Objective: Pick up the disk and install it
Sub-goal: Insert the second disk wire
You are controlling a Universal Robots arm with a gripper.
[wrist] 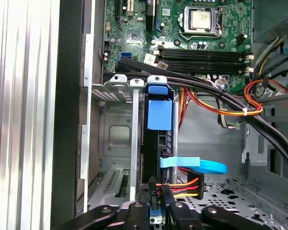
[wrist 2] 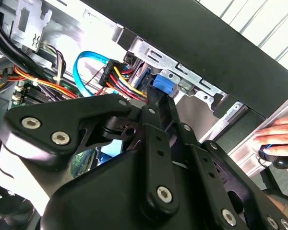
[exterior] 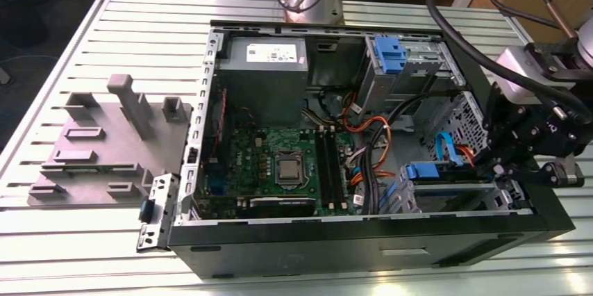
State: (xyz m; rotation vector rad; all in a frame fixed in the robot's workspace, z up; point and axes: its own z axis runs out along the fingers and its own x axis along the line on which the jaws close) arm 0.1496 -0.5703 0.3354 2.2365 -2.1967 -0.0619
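One hand grips the disk in its bay.

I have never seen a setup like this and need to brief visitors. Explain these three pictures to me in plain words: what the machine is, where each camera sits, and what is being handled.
The machine is a single robot arm with a black gripper at its end, working inside an open desktop computer case that lies on a slatted metal table.

The exterior view comes from a camera off the arm and takes in the whole case: green motherboard, grey power-supply box and drive cage. A grey fixture sits on the table beside the case.

Both wrist views come from cameras riding on the arm. In the first wrist view the gripper sits at the disk, which stands on edge in the cage with its blue rail showing and cables plugged in. A person's hand rests by the case in the second wrist view.
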